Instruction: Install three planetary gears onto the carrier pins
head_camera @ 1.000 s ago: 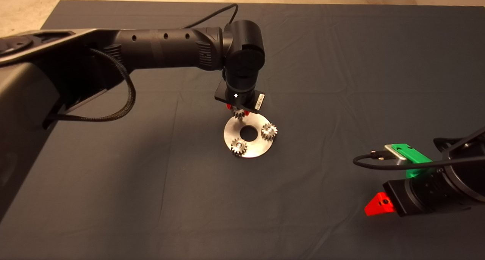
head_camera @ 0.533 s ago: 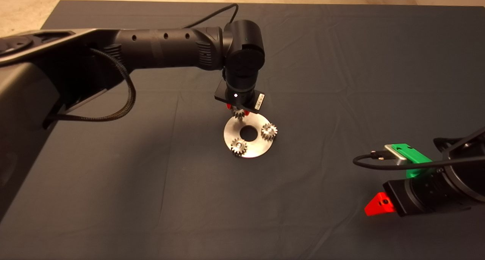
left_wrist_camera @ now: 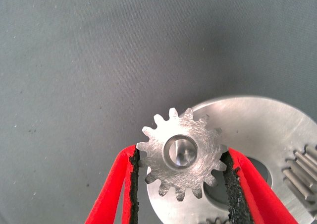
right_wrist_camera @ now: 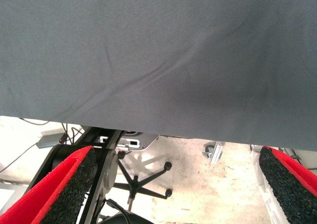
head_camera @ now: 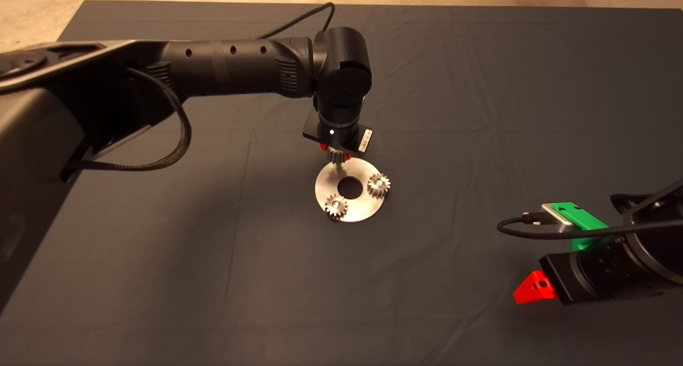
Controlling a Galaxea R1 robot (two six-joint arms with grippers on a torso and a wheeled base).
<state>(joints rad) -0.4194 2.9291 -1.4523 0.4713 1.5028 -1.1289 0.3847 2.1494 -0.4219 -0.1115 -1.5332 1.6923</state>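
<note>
My left gripper (head_camera: 335, 153) hangs over the far edge of the shiny silver disc (head_camera: 363, 208) and is shut on a planetary gear (head_camera: 335, 156). In the left wrist view the gear (left_wrist_camera: 198, 172) sits flat between the black pads (left_wrist_camera: 133, 184), just above the disc (left_wrist_camera: 257, 125). A carrier pin (left_wrist_camera: 182, 152) shows through the gear's centre hole. Two more gears (head_camera: 379, 184) (head_camera: 336, 206) sit on pins on the disc. My right gripper (head_camera: 533, 288) is parked at the lower right, open.
The dark mat (head_camera: 213, 275) has wide free room around the disc. The left arm (head_camera: 229, 67) reaches in over the far left. The right wrist view shows the mat's edge (right_wrist_camera: 148, 125) and a chair base (right_wrist_camera: 141, 177) on the floor beyond.
The left gripper has shifted slightly with the gear still in it. The right arm has not moved.
</note>
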